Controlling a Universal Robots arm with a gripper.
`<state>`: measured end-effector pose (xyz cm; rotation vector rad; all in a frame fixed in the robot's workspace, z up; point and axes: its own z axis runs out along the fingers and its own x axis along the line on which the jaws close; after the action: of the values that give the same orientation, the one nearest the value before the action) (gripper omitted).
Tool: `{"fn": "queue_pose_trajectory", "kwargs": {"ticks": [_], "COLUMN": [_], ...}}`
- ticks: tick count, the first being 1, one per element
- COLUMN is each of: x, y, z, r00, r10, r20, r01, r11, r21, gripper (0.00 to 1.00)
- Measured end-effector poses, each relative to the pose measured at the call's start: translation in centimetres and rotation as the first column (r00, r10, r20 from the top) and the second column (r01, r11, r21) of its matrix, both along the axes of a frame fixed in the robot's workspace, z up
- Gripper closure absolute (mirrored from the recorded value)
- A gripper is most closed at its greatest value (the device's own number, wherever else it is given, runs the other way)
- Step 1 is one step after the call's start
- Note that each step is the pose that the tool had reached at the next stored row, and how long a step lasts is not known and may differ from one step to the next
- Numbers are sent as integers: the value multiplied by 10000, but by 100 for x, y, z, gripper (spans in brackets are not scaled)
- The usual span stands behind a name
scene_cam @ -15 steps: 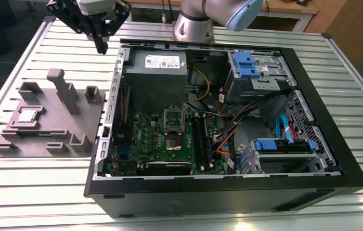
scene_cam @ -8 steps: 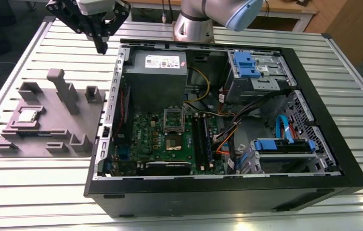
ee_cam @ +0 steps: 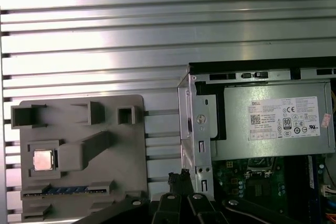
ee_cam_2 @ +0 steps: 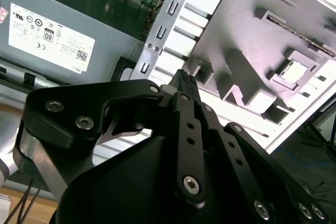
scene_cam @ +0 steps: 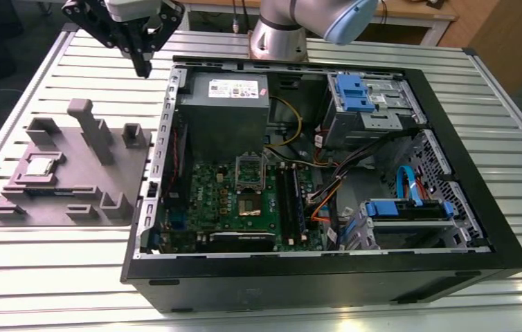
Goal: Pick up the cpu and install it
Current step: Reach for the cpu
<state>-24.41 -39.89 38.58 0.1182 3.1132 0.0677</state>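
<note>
Jaws are pinched narrow with nothing between them; the fingertips (scene_cam: 142, 66) come together to a point. They hang over the slatted tabletop (scene_cam: 48, 277), just off the corner of the open PC case (scene_cam: 335, 280) on the exterior view's left, far side. In the second wrist view the fingertips (ee_cam_2: 182, 80) sit over the strip of tabletop between the case's metal frame and the holder plate.

The cpu (scene_cam: 39, 166) is not picked up. It lies flat in a square pocket of the grey holder plate (scene_cam: 69, 178), which sits on the tabletop beside the case on the exterior view's left. It is well apart from the jaws and nothing touches it. In the first wrist view the cpu (ee_cam: 43, 159) shows its silver top with a pale rim, seated in the holder plate (ee_cam: 63, 129), with a blue strip (ee_cam: 65, 189) in the slot next to it. The second wrist view shows the cpu (ee_cam_2: 292, 72) in the same pocket.

Inside the case, the green motherboard (scene_cam: 214, 204) lies flat, with the socket (scene_cam: 250, 168) near its middle. The grey power supply (scene_cam: 228, 117) sits just beyond it, and the black memory sticks (scene_cam: 289, 197) stand beside the socket. I can't tell the state of the socket latch.
</note>
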Motion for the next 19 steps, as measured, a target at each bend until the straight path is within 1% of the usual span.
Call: {"fn": "queue_pose_trajectory", "kwargs": {"ticks": [15,19], "x": [-195,-235], "y": [0,0], "z": [-3,-5], "r00": [10000,10000], "r10": [1,1], "r20": [-4,-6], "r01": [-1,-1], "r11": [10000,10000], "r21": [-1,-1], "gripper": [90,90]}}
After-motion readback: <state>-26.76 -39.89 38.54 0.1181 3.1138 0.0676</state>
